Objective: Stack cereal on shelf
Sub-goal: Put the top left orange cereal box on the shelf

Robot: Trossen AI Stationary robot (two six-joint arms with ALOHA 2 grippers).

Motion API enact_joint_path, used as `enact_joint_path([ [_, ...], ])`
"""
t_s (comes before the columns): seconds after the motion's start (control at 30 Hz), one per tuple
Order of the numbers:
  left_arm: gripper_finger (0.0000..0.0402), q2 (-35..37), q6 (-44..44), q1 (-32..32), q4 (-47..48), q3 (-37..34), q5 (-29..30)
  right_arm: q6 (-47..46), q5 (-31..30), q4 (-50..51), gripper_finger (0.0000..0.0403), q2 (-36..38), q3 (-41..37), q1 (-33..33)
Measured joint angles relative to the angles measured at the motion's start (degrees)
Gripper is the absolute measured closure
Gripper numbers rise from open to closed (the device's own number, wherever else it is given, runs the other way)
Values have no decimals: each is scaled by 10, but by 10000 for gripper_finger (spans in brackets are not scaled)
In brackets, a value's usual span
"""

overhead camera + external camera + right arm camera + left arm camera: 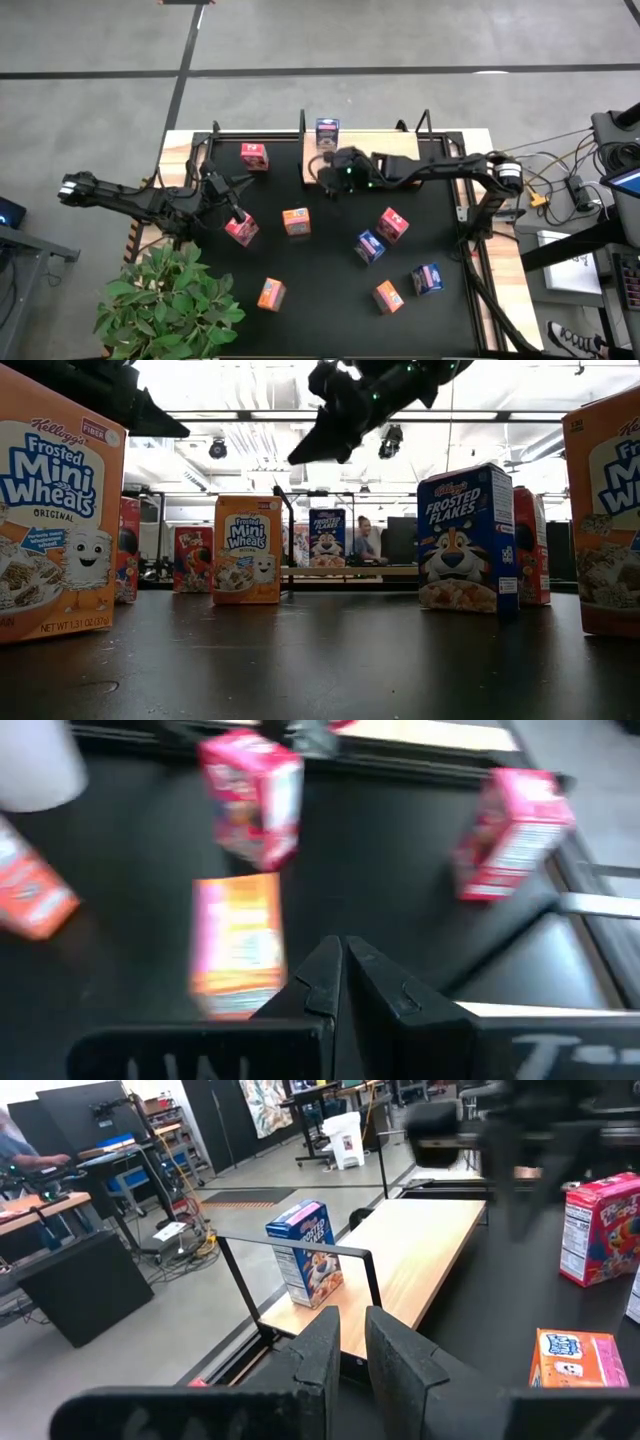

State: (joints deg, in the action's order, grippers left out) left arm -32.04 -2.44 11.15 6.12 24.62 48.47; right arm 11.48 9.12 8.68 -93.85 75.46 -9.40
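Observation:
The light wood shelf point(375, 150) stands at the mat's far edge with one blue cereal box point(327, 131) upright on its left end; both also show in the left wrist view, the shelf point(430, 1245) and the box point(306, 1250). My right gripper point(328, 186) hangs shut and empty just off the shelf's near left corner, raised above the mat point(305, 452). My left gripper point(237, 213) hovers beside a red-pink box point(241, 231) at the mat's left. Its fingers point(330, 1342) stand almost together with nothing between them.
Several more cereal boxes stand scattered on the black mat: a red-pink one point(254, 155) at far left, orange ones point(296, 221) point(271, 294) point(388, 296), blue ones point(369, 246) point(427, 278), and a red-pink one point(391, 225). A potted plant point(170, 300) sits at the near left corner.

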Motion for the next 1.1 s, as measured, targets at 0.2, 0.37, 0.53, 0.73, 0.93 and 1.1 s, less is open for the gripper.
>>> enact_joint_path([
  [0.2,366,-1,14,0,1,0,0,-2,-1,-20,368,-22,-1,29],
  [0.37,366,-1,14,0,1,0,0,-20,-1,-35,307,-41,-1,33],
  [0.53,366,-4,14,0,1,0,0,-21,-1,-40,227,-55,-1,34],
  [0.73,366,-5,14,0,1,0,0,-16,-1,-40,148,-59,-1,37],
  [0.93,366,-5,13,0,1,0,0,-19,0,-47,110,-97,-2,39],
  [1.1,366,-5,12,0,1,0,0,-15,-1,-47,113,-123,-1,39],
])
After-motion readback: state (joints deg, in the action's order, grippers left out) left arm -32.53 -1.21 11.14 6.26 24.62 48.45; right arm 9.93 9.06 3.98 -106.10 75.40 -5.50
